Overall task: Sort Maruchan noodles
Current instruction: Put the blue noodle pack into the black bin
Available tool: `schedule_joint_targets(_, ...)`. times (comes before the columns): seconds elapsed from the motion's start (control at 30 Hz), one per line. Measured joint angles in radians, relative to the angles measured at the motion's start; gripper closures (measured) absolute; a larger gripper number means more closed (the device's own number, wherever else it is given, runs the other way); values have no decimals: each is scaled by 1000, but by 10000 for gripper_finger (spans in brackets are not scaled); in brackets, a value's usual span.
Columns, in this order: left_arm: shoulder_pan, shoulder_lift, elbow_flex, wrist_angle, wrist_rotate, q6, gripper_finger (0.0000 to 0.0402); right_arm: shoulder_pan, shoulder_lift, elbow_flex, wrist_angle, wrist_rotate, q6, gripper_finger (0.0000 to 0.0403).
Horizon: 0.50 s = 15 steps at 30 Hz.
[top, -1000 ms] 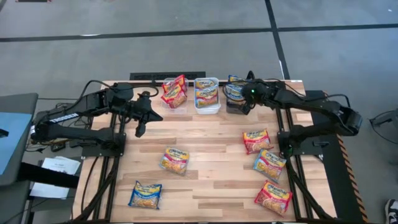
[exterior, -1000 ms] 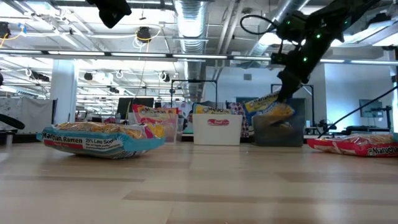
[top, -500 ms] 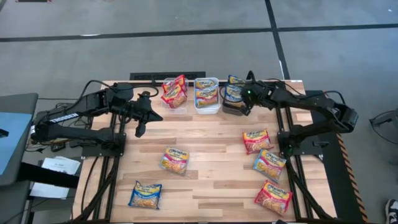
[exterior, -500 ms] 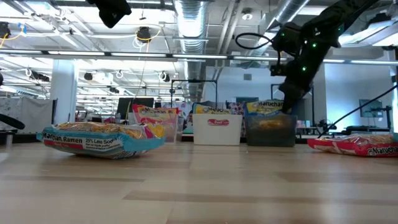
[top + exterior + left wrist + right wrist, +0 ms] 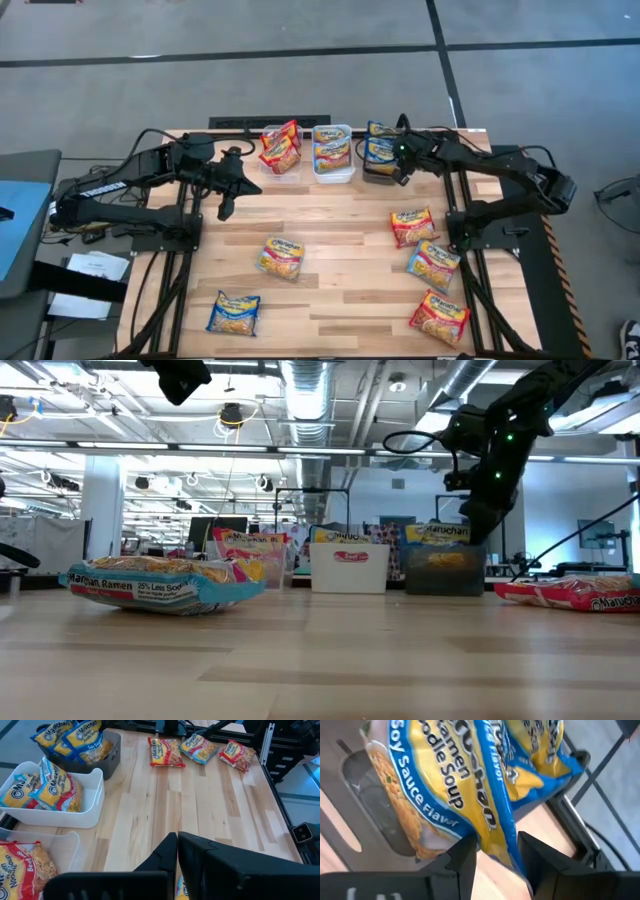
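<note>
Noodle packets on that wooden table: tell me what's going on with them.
The right gripper sits over the dark bin at the table's far edge, fingers parted around a glossy blue-and-yellow ramen packet that stands in the bin. The white bin and clear bin beside it hold other packets. Five flat packets lie loose on the wooden table. The left gripper hangs shut, idle.

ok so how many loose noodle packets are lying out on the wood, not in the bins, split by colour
red packets: 2
blue packets: 3
total: 5
</note>
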Motion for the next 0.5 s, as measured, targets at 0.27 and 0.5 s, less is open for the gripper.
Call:
schedule_joint_targets(0.27, 0, 0, 0, 0, 0, -1, 401, -19, -107, 0, -35, 14, 36, 235)
schedule_joint_targets(0.5, 0, 0, 0, 0, 0, 3, 401, -9, -232, 0, -115, 12, 78, 240)
